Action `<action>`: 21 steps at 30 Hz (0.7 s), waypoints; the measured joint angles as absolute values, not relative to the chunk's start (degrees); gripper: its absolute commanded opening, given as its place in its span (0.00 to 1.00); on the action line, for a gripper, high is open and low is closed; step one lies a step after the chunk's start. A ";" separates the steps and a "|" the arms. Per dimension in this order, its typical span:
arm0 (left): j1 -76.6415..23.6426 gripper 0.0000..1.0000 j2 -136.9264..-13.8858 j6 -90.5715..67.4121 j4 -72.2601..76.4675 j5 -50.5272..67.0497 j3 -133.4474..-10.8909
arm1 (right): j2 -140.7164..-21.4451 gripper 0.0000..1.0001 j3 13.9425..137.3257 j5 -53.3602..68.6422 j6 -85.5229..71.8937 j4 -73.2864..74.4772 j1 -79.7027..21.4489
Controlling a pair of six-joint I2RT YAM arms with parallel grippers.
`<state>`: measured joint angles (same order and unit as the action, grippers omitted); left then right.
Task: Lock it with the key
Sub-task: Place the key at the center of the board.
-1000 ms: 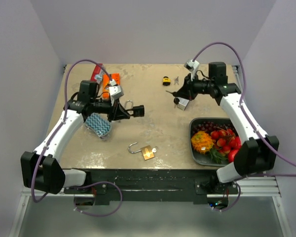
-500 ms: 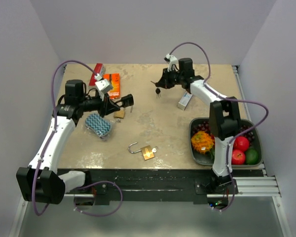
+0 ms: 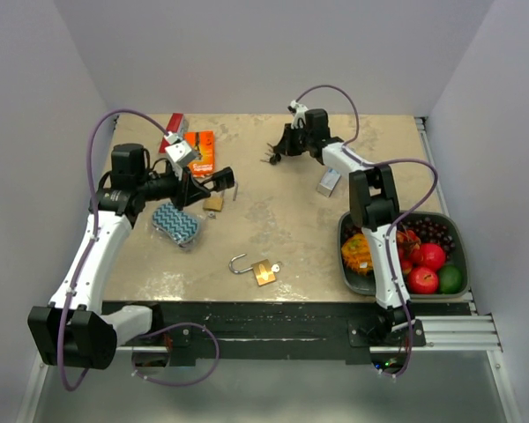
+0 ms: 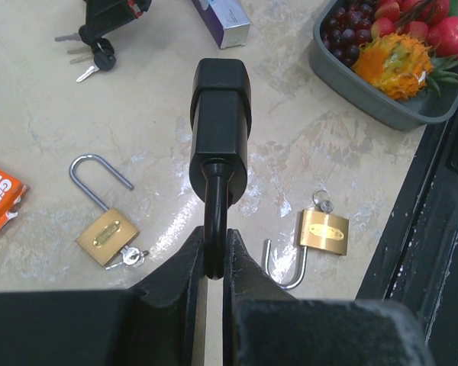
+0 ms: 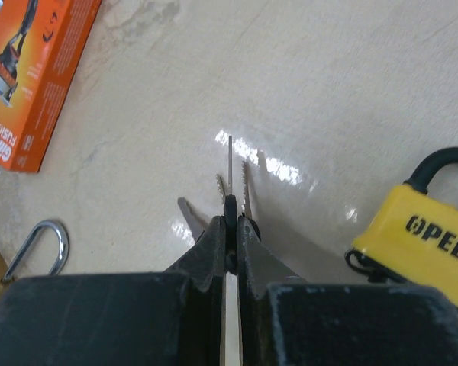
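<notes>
My left gripper (image 3: 208,185) (image 4: 212,255) is shut on the shackle of a black padlock (image 3: 227,179) (image 4: 220,114) and holds it above the table, body pointing away from the fingers. My right gripper (image 3: 280,152) (image 5: 230,219) is shut on the black head of a bunch of keys (image 3: 268,159) (image 5: 230,181), blades hanging just above the table at the far middle. The keys also show in the left wrist view (image 4: 91,59), well apart from the black padlock.
An open brass padlock with keys (image 3: 263,271) (image 4: 323,231) lies near the front edge. Another brass padlock (image 3: 213,203) (image 4: 107,236) lies under the left gripper. A yellow padlock (image 5: 420,236), orange box (image 3: 202,152), red box (image 3: 174,130), patterned pouch (image 3: 176,223), purple box (image 3: 328,182) and fruit tray (image 3: 346,231) are around.
My right arm has swung left and farther back, carrying the keys to the far middle. My left arm has drawn back to the left with the black padlock.
</notes>
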<state>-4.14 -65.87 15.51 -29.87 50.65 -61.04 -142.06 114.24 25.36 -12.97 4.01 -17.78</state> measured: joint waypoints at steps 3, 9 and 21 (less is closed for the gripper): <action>-4.14 0.00 -65.87 15.51 -30.20 50.65 -60.99 | -143.33 0.00 116.79 23.46 -13.13 3.33 -17.78; -4.12 0.00 -65.87 15.51 -30.35 50.63 -60.14 | -145.05 0.00 119.35 19.42 -13.02 1.32 -17.76; -4.12 0.00 -66.67 14.44 -30.41 50.92 -59.55 | -144.70 0.68 118.98 20.18 -9.65 0.30 -17.91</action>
<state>-4.12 -66.67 14.44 -30.41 50.92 -59.55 -144.70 118.98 20.18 -9.65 0.30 -17.91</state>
